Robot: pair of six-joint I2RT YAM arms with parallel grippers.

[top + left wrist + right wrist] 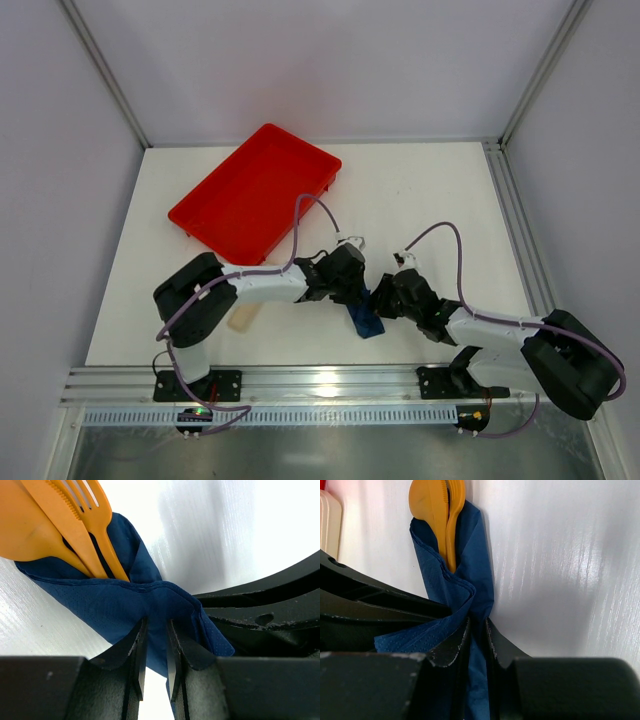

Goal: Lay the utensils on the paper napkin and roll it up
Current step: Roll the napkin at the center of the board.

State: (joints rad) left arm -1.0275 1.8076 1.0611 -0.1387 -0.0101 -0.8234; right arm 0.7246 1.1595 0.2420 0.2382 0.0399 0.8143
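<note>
The navy paper napkin (367, 322) lies folded around the orange utensils near the table's front middle. In the left wrist view the fork (92, 512) and two more orange pieces stick out of the napkin (105, 605). In the right wrist view the orange ends (440, 510) poke from the napkin's (450, 580) far end. My left gripper (352, 285) (156, 655) is part open around a fold of the napkin. My right gripper (388, 298) (477, 645) is shut on the napkin from the other side. The two grippers almost touch.
A red tray (255, 192) sits at the back left. A pale beige flat strip (243, 317) lies by the left arm and also shows in the right wrist view (329, 522). Metal rails run along the front and right edges.
</note>
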